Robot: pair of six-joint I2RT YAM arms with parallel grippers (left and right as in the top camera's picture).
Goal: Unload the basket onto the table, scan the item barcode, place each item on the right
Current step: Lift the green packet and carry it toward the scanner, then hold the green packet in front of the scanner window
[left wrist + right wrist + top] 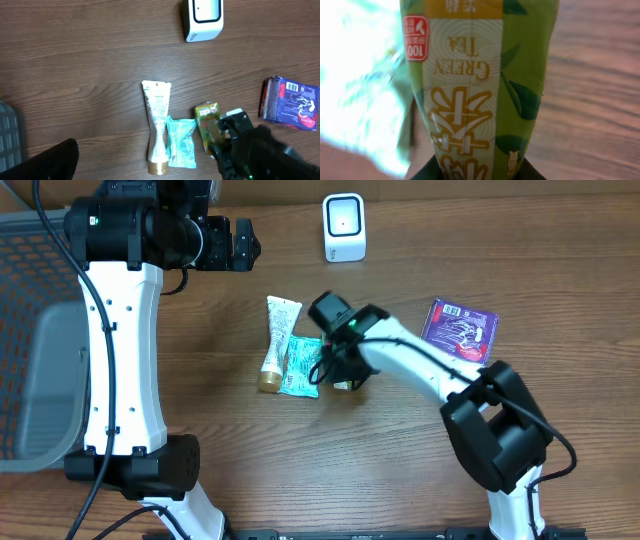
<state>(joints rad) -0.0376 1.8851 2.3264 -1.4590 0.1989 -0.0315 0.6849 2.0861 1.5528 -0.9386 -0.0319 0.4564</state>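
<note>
packet (470,100): "GREEN TEA", red "100" badge | right jaws: at packet, grip unclear | left jaws: spread wide, empty

Brown wood-grain counter (400,470), grain running left to right with darker streaks, largely hidden behind the packets in the right wrist view, soft even light with a faint sheen and short shadows, grey mesh-patterned piece (30,370) at the far left edge, kind unclear
</note>
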